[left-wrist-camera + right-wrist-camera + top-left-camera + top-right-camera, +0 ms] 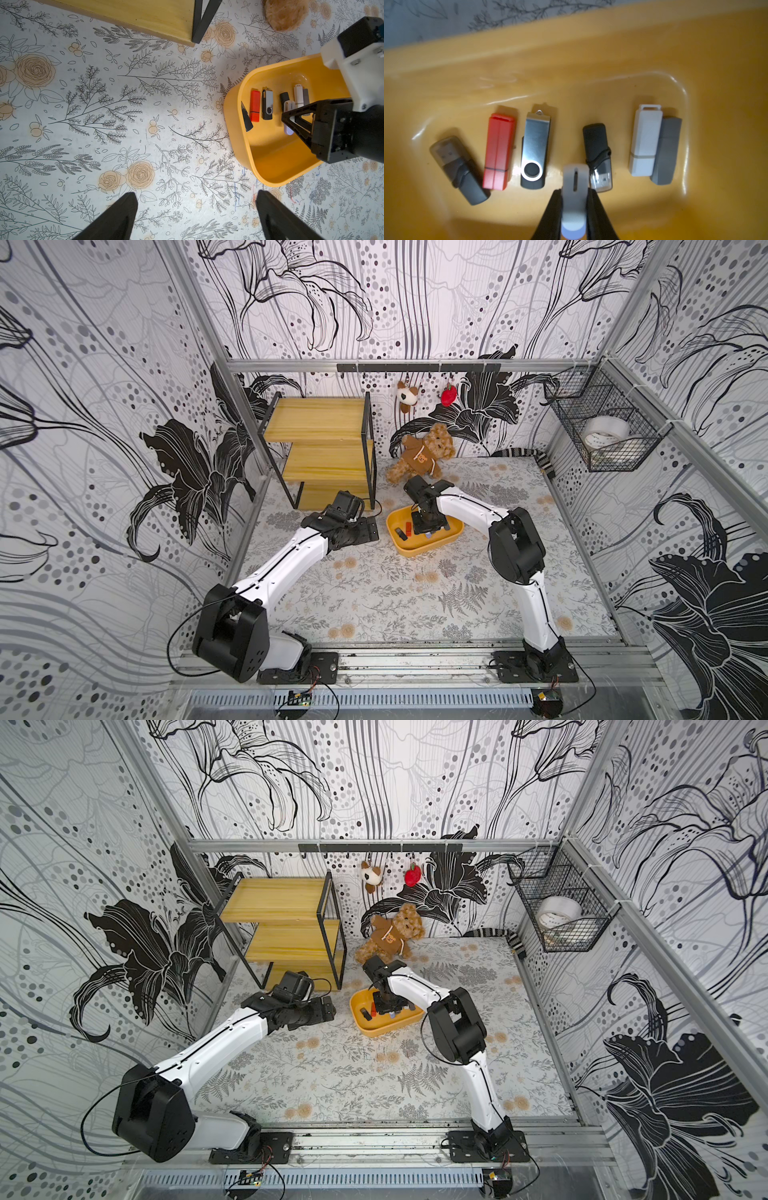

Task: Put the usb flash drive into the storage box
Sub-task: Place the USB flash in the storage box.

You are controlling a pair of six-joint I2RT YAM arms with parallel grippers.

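White plastic, the usb flash drive [574, 178] is pinched in the closed right end effector [574, 190], low inside the storage box [591, 52] beside a black drive [596, 141]. Ease it flat onto bare bottom, then part the jaws slowly. Left end effector [196, 193] hangs wide open, empty, outside the box.

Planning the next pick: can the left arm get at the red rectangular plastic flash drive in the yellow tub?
Probably yes: the red flash drive lies uncovered at the yellow plastic tub's end nearest the open left end effector; the right end effector, holding a white drive, is further in.
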